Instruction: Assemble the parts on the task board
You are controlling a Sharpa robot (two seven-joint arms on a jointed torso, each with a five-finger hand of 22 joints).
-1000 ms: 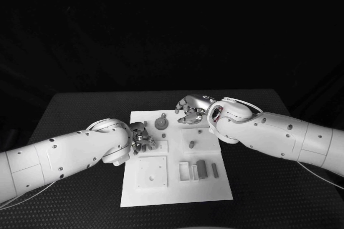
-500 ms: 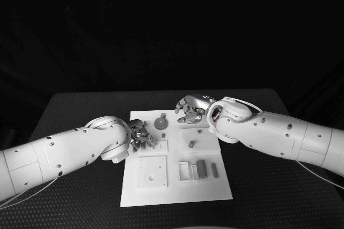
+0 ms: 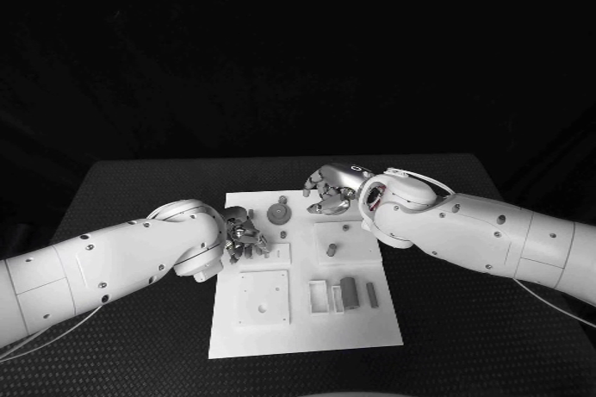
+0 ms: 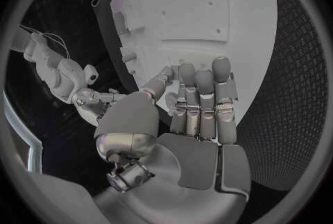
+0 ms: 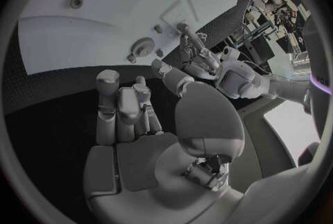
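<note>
I have both arms over the white board, which lies lengthwise on the black counter, its long axis running away from me. My left hand hangs over the board's left edge about midway along, fingers bent towards the thumb, side by side and pointing down at the surface, with nothing in them that I can see; the left wrist view shows the hand curled over a small white plate with slots. My right hand is at the board's far end, just past the edge, fingers loosely curled and apart, also empty as far as the right wrist view lets me judge. The piece that matters most, I think, is the round gear, lying just beyond and to the inside of my left hand, between the two hands and a little nearer the left. A short peg stands near the board's middle, closer to my right arm. Nearer to me sit a square plate with holes and a row of open trays and cylinders lying flat, the plate just in front of my left hand. There is open counter on either side of the board, so I have room to pull back sideways; the crowding is between the two hands at the far end.
</note>
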